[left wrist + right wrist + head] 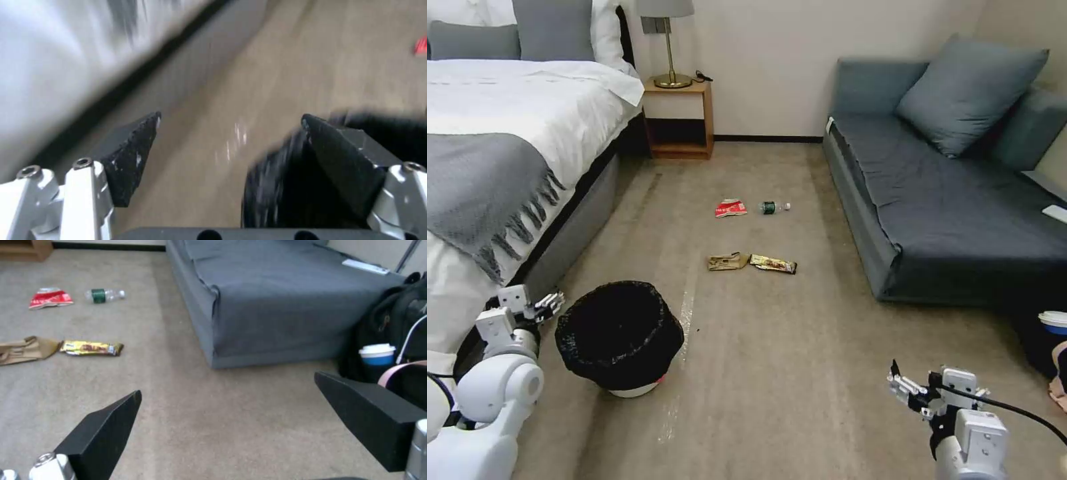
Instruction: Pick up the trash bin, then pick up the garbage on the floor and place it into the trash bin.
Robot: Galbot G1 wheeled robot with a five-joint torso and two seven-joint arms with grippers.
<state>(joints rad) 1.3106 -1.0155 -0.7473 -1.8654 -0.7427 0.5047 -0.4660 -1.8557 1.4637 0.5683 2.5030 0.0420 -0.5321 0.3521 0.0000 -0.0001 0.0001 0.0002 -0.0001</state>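
Beige carpet (774,373) between bed (507,133) and sofa (934,200) — both pincers released.

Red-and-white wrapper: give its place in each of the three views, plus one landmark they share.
Head view: the red-and-white wrapper lies on the carpet mid-floor, beside the bottle, beyond the trash bin.
Left wrist view: a blurred red patch at the picture's edge, probably the wrapper.
Right wrist view: it lies flat on the carpet, next to the bottle.
Shared landmark: the beige carpet.
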